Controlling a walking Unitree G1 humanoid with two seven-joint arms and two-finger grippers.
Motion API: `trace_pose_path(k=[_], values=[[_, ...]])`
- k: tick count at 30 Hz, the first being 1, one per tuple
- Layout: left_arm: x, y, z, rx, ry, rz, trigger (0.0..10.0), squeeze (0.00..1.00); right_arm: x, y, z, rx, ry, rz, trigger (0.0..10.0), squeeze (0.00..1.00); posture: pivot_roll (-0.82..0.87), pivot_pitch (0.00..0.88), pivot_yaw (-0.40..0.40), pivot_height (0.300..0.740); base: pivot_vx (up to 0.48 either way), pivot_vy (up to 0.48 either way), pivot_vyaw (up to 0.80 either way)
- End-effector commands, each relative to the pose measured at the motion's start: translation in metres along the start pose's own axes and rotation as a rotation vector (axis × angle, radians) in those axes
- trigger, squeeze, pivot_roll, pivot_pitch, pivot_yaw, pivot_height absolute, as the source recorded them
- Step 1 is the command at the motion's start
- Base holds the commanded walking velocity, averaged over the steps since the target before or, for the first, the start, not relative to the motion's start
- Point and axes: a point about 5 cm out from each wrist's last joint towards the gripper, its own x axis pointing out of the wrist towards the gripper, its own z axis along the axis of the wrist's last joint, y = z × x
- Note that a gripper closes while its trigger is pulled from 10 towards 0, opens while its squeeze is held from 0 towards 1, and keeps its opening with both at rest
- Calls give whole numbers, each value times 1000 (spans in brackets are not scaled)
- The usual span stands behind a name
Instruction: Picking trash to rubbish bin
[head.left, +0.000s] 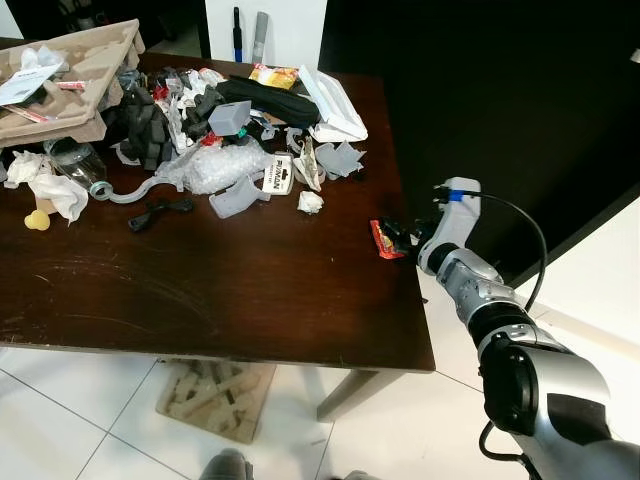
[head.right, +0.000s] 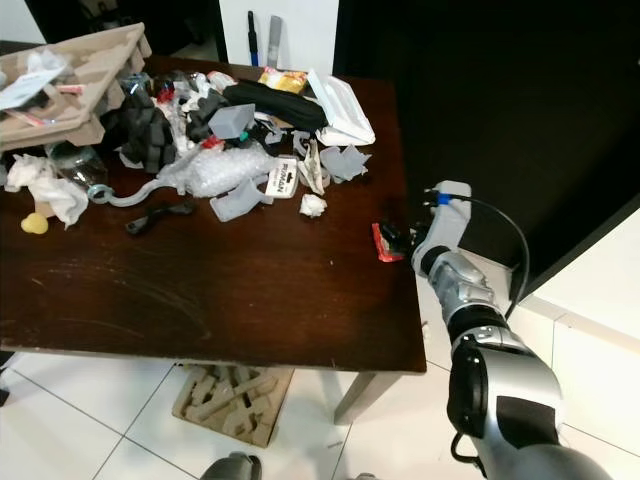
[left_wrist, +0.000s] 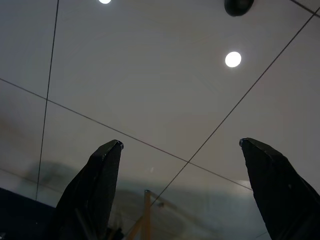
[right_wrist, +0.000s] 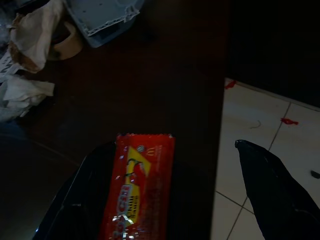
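Observation:
A small red sauce packet (right_wrist: 137, 185) lies at the right edge of the dark wooden table (head.left: 250, 300). My right gripper (head.left: 405, 235) is at that edge and open. One finger (right_wrist: 75, 210) sits against the packet and the other finger (right_wrist: 272, 190) hangs past the table edge over the floor. The packet (head.left: 385, 239) lies apart from the main trash pile (head.left: 220, 130), which covers the far half of the table. My left gripper (left_wrist: 180, 142) points down at the floor, open, with nothing between its fingers.
A crumpled tissue (head.left: 311, 201) lies left of the packet. A cardboard tray (head.left: 70, 80) stands at the far left corner. A moulded cardboard piece (head.left: 215, 395) lies on the white tiles under the table. Dark panels stand to the right of the table.

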Motion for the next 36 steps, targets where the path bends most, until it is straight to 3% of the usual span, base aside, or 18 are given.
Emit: trace_pose_path(k=[1, 9, 15, 22, 25, 33, 34, 36], values=[[-1, -4, -11, -20, 33, -7, 10000, 0, -1, -2, -2, -8, 41, 24, 10000, 0, 277, 217, -88, 740, 0, 0, 0], [0, -5, -3, -14, 13, -9, 10000, 0, -1, 8, -20, -70, 133, 105, 10000, 0, 270, 210, -87, 740, 0, 0, 0], [0, -4, -1, -12, 9, -9, 10000, 0, 0, 17, -23, -48, 124, 189, 10000, 8, 269, 205, -84, 740, 0, 0, 0], [0, -4, 0, -6, 8, -13, 10000, 0, -1, 21, -34, -174, 218, 200, 10000, 0, 261, 200, -82, 740, 0, 0, 0], [1, -4, 2, -6, 4, -14, 10000, 0, -1, 20, -45, -326, 298, 139, 10000, 0, 258, 196, -85, 740, 0, 0, 0], [1, -7, 6, -5, -4, -19, 10000, 0, -2, 22, -54, -481, 348, 113, 10000, 0, 257, 195, -85, 740, 0, 0, 0], [1, -8, 6, -4, -6, -20, 10000, 0, -3, 21, -57, -489, 374, 107, 5882, 0, 257, 195, -85, 740, 0, 0, 0], [1, -8, 7, -4, -8, -21, 10000, 0, -4, 19, -59, -488, 396, 96, 5882, 0, 254, 194, -86, 740, 0, 0, 0]])
